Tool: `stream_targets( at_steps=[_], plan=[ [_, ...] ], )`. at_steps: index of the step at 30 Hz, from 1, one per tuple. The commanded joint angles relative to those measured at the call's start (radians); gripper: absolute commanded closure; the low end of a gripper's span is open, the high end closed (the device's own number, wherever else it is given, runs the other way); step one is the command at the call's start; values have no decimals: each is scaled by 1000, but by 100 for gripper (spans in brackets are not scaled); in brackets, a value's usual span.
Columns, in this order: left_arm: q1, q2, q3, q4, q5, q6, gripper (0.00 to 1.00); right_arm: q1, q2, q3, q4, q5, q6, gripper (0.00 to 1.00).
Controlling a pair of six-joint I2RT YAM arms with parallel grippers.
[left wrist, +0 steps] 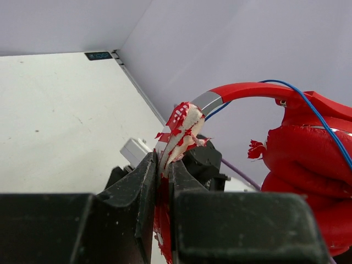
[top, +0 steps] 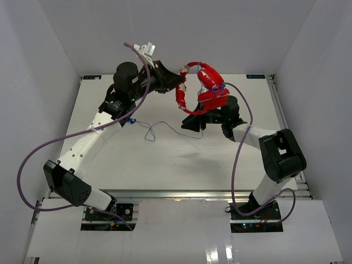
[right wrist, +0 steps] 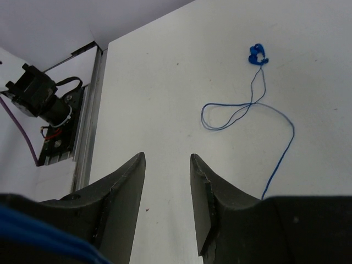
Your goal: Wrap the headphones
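The red headphones (top: 204,88) hang in the air at the back middle. My left gripper (top: 180,82) is shut on the worn, peeling middle of the headband (left wrist: 177,135). The headband (left wrist: 242,91) arcs right to a padded earcup (left wrist: 302,165), which has the thin blue cord (left wrist: 322,121) across it. My right gripper (top: 191,123) is open and empty just below the headphones; the lower earcup (top: 213,101) hangs above its wrist. The rest of the cord (top: 165,126) trails loosely over the table to the blue plug (top: 131,121). The right wrist view shows the cord (right wrist: 287,144), the plug (right wrist: 257,54) and the open jaws (right wrist: 168,160).
Thick purple robot cables (top: 34,154) loop beside both arms. White walls close in the table (top: 165,165) at the back and sides. The table's metal edge rail (right wrist: 88,137) and a motor unit (right wrist: 38,93) show at the left of the right wrist view.
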Motion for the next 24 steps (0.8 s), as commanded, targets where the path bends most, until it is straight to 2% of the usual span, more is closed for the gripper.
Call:
stream_targets(
  at_steps=[1,6,13,19,22,24],
  plan=[
    [-3,-107,72,1,-192,-29,100,31,-55,-111,191,-18,42,56],
    [-2,-190,11,58,-402,-35,100,38,-82,-200,323,-40,110,55],
    [-2,-230,-11,86,-528,-20,100,48,-93,-225,354,-81,102,53],
    [-2,-214,23,122,-611,12,100,79,-126,-244,337,-86,59,68],
    [0,-201,42,132,-670,41,100,104,-156,-248,267,-79,4,83],
    [1,-187,51,137,-703,60,100,122,-178,-248,174,-66,-64,89]
  ],
)
